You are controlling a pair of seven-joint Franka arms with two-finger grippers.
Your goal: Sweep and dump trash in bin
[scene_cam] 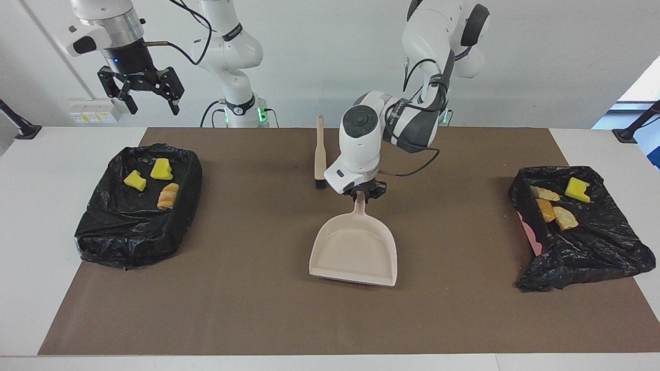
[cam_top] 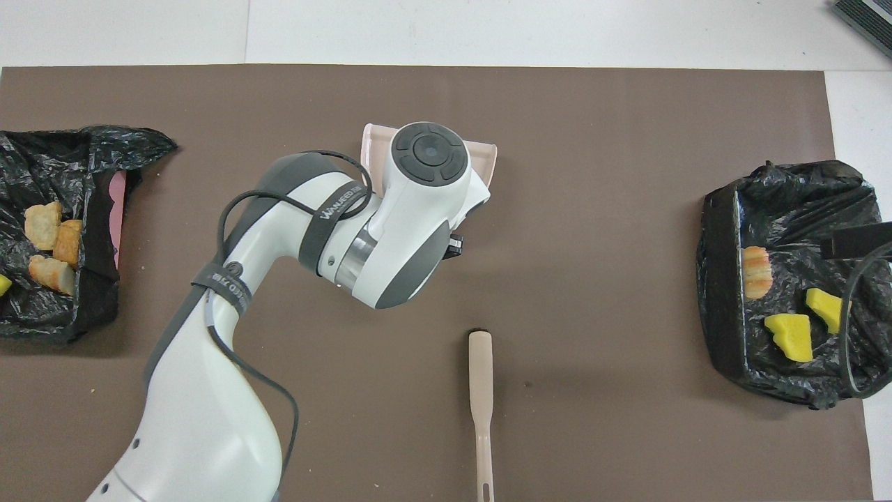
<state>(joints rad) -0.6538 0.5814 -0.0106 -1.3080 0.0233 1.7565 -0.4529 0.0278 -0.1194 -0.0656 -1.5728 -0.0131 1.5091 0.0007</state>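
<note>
Trash (scene_cam: 163,169) already lies in both bins: two yellow sponge bits and a roll in the bin (scene_cam: 103,242) toward the right arm's end of the table, and one sponge piece with three bread-like lumps in the other bin (scene_cam: 593,257) toward the left arm's end. None shows loose on the mat (scene_cam: 232,309). The left gripper (scene_cam: 362,195) is low at the dustpan (scene_cam: 356,250) handle, at the end nearer the robots; the fingers clamp the handle. The pan itself is held up, empty, over the middle of the mat. The brush (scene_cam: 319,154) lies just beside that arm, nearer the robots than the pan, untouched. The right gripper (scene_cam: 142,95) waits high over its own end, fingers apart and holding nothing. The step in hand looks like setting down or letting go of the pan, the sweeping judged done. To do it well, the left arm should free the handle cleanly, rise straight up before swinging away, and keep its cable clear of the brush.
</note>
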